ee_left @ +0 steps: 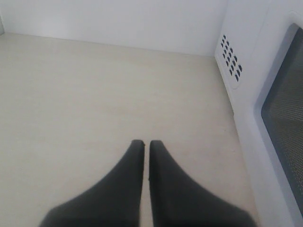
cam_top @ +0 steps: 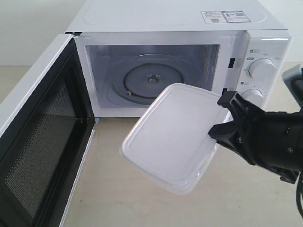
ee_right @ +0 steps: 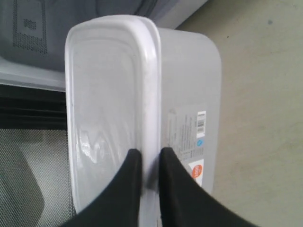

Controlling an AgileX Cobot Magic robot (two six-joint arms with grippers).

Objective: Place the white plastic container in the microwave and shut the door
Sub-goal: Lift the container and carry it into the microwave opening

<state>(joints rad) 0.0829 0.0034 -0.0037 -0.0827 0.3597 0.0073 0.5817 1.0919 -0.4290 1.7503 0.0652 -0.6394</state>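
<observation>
The white plastic container (cam_top: 173,135) hangs tilted in the air in front of the microwave (cam_top: 180,61), held by its rim. My right gripper (cam_top: 222,118) is shut on that rim; the wrist view shows its fingers (ee_right: 168,179) pinching the lid edge of the container (ee_right: 111,94), with the label on the side wall. The door (cam_top: 40,137) stands wide open at the left, mesh facing inward. The glass turntable (cam_top: 151,80) is bare. My left gripper (ee_left: 146,144) is shut on nothing, above the table beside the microwave's vented side (ee_left: 231,61).
Two round dials (cam_top: 262,68) sit on the microwave's right panel, just behind the right arm. The pale tabletop (cam_top: 142,198) stretches in front of the oven. A wall (ee_left: 118,19) stands behind the table in the left wrist view.
</observation>
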